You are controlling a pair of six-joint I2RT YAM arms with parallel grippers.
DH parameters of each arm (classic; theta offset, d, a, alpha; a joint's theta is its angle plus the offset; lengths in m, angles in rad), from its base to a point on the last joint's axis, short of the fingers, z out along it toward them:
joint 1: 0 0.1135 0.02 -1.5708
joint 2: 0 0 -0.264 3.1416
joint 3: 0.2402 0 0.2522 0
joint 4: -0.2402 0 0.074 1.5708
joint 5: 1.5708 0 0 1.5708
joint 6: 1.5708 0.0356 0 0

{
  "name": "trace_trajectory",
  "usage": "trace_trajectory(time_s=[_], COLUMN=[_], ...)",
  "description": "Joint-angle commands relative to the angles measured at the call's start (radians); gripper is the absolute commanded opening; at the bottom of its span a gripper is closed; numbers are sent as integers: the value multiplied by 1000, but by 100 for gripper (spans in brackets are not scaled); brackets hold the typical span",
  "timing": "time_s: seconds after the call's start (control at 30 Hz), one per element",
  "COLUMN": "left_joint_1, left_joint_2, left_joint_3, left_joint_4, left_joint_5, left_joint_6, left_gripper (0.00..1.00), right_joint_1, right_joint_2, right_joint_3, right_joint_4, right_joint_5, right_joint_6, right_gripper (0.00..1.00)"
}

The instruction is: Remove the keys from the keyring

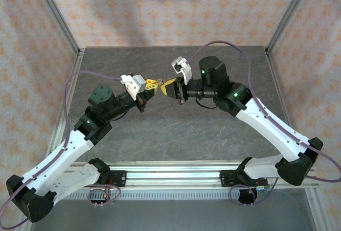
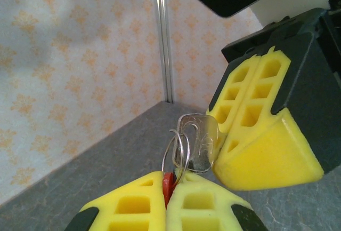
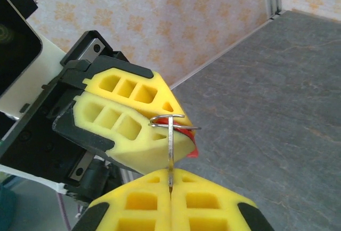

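Both grippers meet in mid-air over the middle of the table. My left gripper [image 2: 166,180] [image 1: 151,86] is shut on a red key [image 2: 168,185], of which just an edge shows between the yellow pads. A thin wire keyring [image 2: 178,148] rises from that grip and passes through the head of a silver key [image 2: 203,140]. My right gripper [image 3: 170,180] [image 1: 169,88] is shut on this silver key [image 3: 170,151], seen edge-on, with the keyring [image 3: 170,120] looped at its top. The red key [image 3: 190,146] peeks out beside the left fingers [image 3: 128,119].
The dark grey table [image 1: 160,135] lies below the grippers. Patterned walls and metal frame posts [image 1: 56,15] close in the back and sides. The arms' base rail [image 1: 170,176] runs along the near edge.
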Motion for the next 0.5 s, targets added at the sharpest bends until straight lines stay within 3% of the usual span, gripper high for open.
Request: trace_trajectory(time_s=[0.0,0.47], left_joint_1=[-1,-9], left_joint_2=[-2,26], left_joint_3=[59,93], left_joint_4=[9,-53], left_joint_5=[17,26], left_joint_6=[-33,-49], left_gripper=[0,0], right_joint_1=[22,196], right_joint_2=[-17,8], right_joint_3=[17,51], right_joint_4=[-58,-141], right_joint_5=[111,436], right_joint_6=[-61,-251], right_gripper=[0,0])
